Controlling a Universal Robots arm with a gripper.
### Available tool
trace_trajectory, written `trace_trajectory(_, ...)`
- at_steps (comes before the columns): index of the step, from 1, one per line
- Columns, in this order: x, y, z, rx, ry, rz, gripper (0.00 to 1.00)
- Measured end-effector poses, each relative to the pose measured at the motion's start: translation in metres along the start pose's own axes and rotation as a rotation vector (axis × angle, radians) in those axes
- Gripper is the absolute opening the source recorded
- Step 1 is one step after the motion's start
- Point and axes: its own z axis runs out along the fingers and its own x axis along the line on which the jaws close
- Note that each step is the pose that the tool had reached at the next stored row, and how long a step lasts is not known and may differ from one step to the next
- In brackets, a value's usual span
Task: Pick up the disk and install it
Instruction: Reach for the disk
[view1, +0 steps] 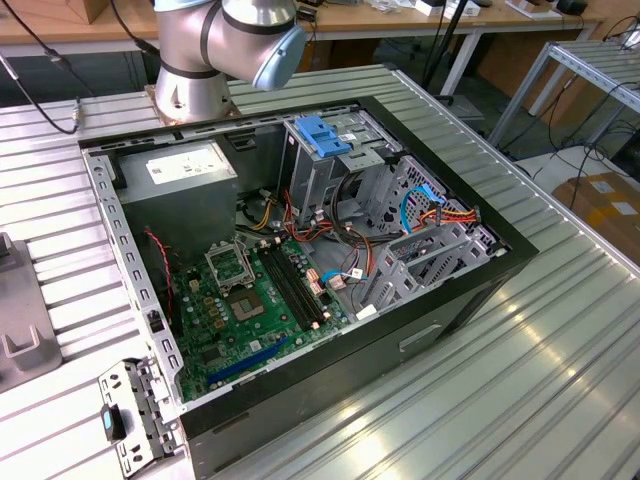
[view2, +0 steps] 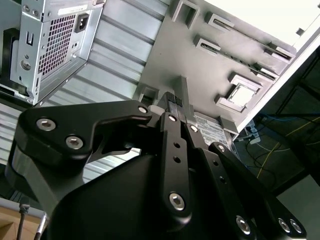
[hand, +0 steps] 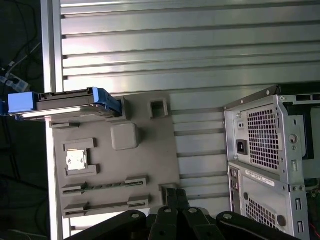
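Gripper is hovering closed and empty. Disk is lying well beyond fingertips; opening wide and squaring up is looking key.

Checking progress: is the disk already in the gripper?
No, the disk rests at the grey tray's edge, apart from the gripper.

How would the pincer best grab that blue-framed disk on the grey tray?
Probably from straight above, closing across the two broad faces near the middle of the long edge. In the first wrist view the disk seems to stand on edge in the grey tray, its thin side facing the camera, narrow enough to pinch.
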Motion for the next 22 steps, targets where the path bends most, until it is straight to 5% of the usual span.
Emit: trace_trajectory(22,0.0121,-0.001,0.0005,0.0,0.0,0.0,0.1)
